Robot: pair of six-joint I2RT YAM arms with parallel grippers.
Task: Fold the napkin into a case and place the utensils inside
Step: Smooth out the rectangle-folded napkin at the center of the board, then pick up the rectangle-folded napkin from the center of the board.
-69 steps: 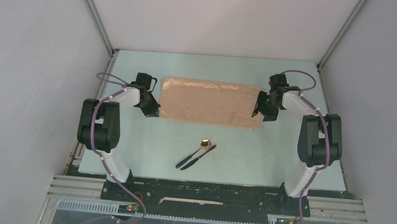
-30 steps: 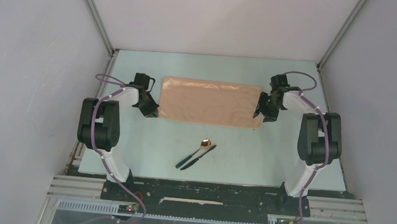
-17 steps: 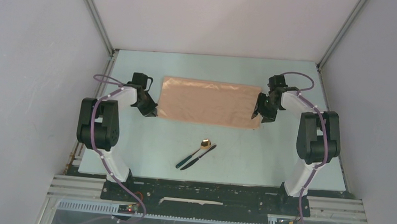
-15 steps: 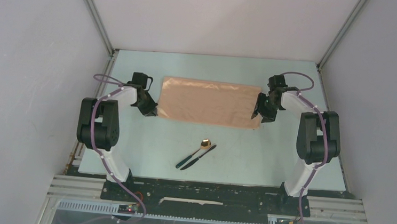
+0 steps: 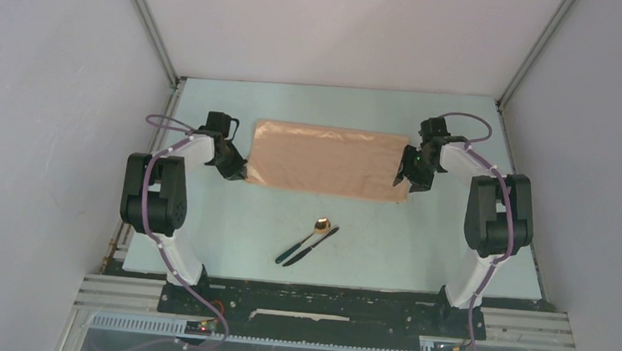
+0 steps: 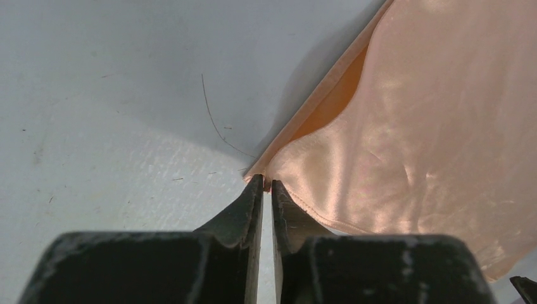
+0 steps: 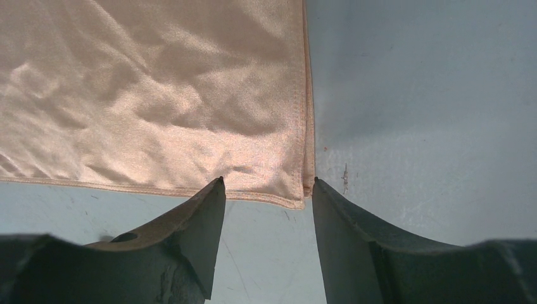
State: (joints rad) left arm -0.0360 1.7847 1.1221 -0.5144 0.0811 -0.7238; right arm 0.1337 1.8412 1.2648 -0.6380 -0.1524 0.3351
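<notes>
- The utensils [image 5: 307, 241] are nearest me, loose on the table [image 5: 452, 254] between the two arm bases. They lie side by side, handles pointing near-left. The spoon [image 5: 321, 224] has its gold bowl toward the cloth. Both are well apart from either gripper and not in play yet.
- The left gripper [image 6: 266, 185] has its jaws almost closed, with only a thin slit between them. Its tips sit right at the napkin's near-left corner. I see no cloth clearly pinched, so I read it as holding nothing.
- The right gripper [image 7: 266, 183] is open about halfway and empty. Its jaws straddle the near-right corner, with the corner hem lying between the fingers.
- The napkin [image 5: 326, 160] lies flat beyond both sets of tips, a wide rectangle. Two layers show at each corner hem, so I judge it already doubled once. There is no pouch shape yet.
- Key geometry: the napkin's long axis runs left-right across the table, and its near long edge spans from one gripper to the other. Each arm is nearest its own corner, and the cloth runs inward from each, toward the middle and slightly away from me.
- My read is that the next move is a two-corner pinch on that near edge. The right side only has to close. The left has to open and get a finger under the corner first.
- Risk: the fabric is thin and slick, so a jaw may catch only the top layer.
</notes>
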